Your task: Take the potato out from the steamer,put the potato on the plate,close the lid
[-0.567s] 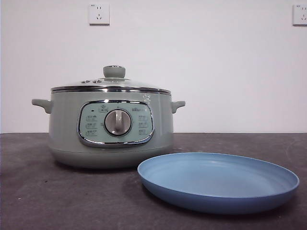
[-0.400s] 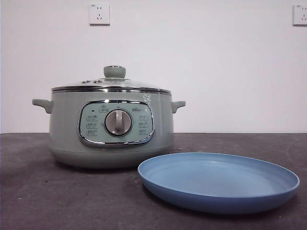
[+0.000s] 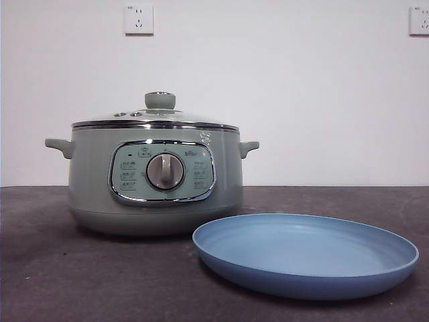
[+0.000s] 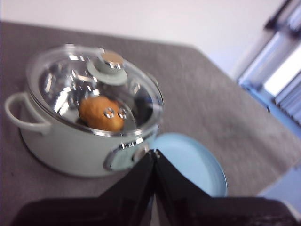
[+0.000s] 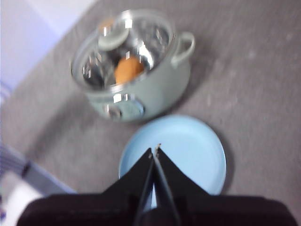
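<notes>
The steamer [image 3: 155, 178] is seen standing on the dark grey table [image 3: 67, 282], left of centre in the front view, its chrome-framed panel and silver dial [image 3: 165, 171] turned toward the near edge. The glass lid [image 3: 155, 119] is seated on the chrome rim, with its pale green knob [image 3: 160, 100] upright on top. The potato [image 4: 100, 113] is seen through the glass in both wrist views, lying inside the steamer under the lid. The light blue plate [image 3: 305, 255] is set flat on the table, to the right of the steamer and nearer, its left rim just in front of the steamer's base; whether they touch cannot be told. Nothing is carried on the plate.

The left gripper [image 4: 154, 153] is held above the table on the near side of the steamer, its two black jaws pressed together with nothing between them. The right gripper [image 5: 154, 151] is held above the plate, jaws likewise pressed together and holding nothing. Two wall sockets [image 3: 138, 19] are seen on the white wall behind.
</notes>
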